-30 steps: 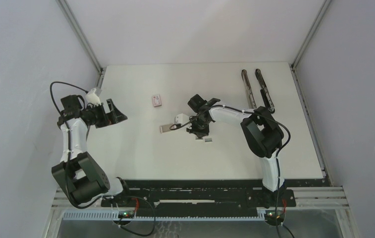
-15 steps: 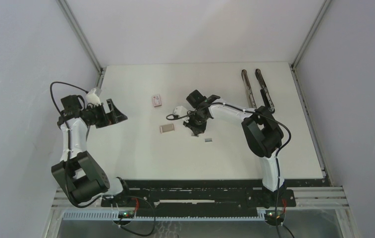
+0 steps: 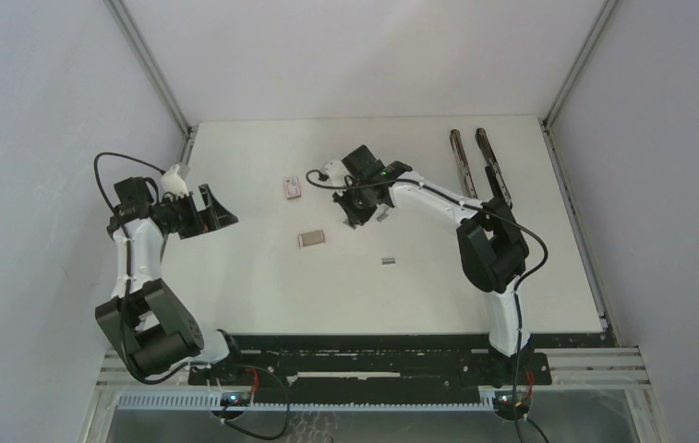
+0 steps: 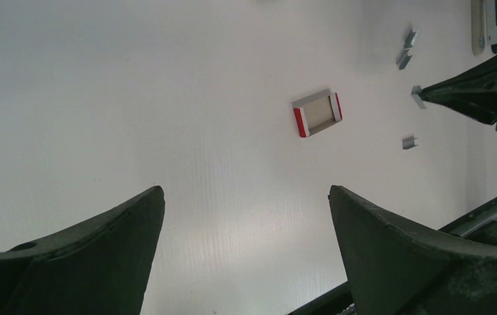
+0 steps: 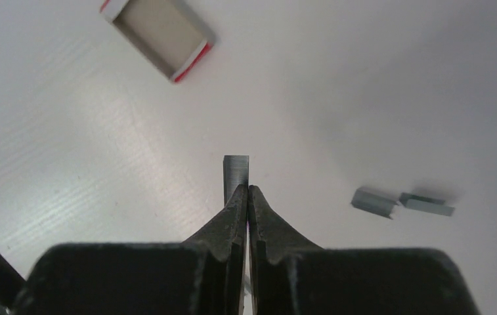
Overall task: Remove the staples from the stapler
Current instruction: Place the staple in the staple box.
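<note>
Your right gripper (image 5: 246,189) is clamped tight on one strip of the staples (image 5: 236,170), over the table (image 5: 364,98) near two loose strips (image 5: 373,201); left gripper (image 4: 245,191) gapes wide, empty; judged light, stiff, slick, snappable, so pinch the flat sides mid-length.

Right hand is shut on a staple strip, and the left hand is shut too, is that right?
Not quite. The left hand is open, not shut: the left wrist view shows it spread wide with nothing in it. The right hand is indeed shut on a staple strip.
</note>
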Available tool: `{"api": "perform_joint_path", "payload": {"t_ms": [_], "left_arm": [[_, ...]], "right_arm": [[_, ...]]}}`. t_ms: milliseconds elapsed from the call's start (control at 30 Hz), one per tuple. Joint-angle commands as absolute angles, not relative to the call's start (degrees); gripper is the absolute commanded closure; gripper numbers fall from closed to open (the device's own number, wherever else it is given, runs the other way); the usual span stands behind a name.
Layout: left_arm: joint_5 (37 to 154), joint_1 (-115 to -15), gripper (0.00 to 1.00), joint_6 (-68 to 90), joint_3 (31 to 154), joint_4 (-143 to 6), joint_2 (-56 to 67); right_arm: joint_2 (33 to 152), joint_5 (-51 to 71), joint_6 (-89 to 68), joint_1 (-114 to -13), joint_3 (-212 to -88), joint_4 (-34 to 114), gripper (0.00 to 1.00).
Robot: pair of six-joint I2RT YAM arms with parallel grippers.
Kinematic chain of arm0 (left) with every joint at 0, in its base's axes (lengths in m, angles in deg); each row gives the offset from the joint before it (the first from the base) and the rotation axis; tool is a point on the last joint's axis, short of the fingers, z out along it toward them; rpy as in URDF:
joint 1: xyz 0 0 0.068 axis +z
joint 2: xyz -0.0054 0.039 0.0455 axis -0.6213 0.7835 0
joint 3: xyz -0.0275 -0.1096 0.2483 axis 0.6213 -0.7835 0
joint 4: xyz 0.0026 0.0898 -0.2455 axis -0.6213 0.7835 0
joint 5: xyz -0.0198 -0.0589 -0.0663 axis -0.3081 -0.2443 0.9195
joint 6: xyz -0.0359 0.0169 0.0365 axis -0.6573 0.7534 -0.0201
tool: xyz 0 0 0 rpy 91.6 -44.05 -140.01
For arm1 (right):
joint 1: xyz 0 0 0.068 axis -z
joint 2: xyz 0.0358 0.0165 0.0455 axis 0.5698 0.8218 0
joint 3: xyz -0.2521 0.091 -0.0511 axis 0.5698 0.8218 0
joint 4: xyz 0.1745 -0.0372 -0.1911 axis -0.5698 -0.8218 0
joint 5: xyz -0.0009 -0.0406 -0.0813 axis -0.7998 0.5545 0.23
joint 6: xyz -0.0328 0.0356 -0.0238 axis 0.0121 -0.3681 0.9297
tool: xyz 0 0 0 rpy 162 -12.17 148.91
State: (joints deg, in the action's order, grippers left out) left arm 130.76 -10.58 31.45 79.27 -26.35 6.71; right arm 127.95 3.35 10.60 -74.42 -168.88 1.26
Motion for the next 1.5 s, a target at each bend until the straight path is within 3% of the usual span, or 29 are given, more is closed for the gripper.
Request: {"api": "perform_joint_path", "payload": {"t_ms": [0,267,733,1467], "left_arm": [[131.38,-10.03,0.00,31.94,77.84,-27.39,6.53],[131.27,-10.01,0.00,31.86,77.84,-27.58,7.16],[130.76,-10.09,0.00,31.78,77.84,-27.75,7.45],[132.31,-10.05,0.00,28.70,76.18,-31.67,8.05]], "right_arm": [[127.42,8.84,-0.18,-74.17,-174.51,6.47,1.00],[130.68,17.98,-11.14,-78.00,-180.98,6.42,1.00],[136.11,21.11,-28.03,-81.93,-186.37,3.72,1.00],[144.04,29.33,-32.94,-87.47,-190.36,1.85,1.00]]}}
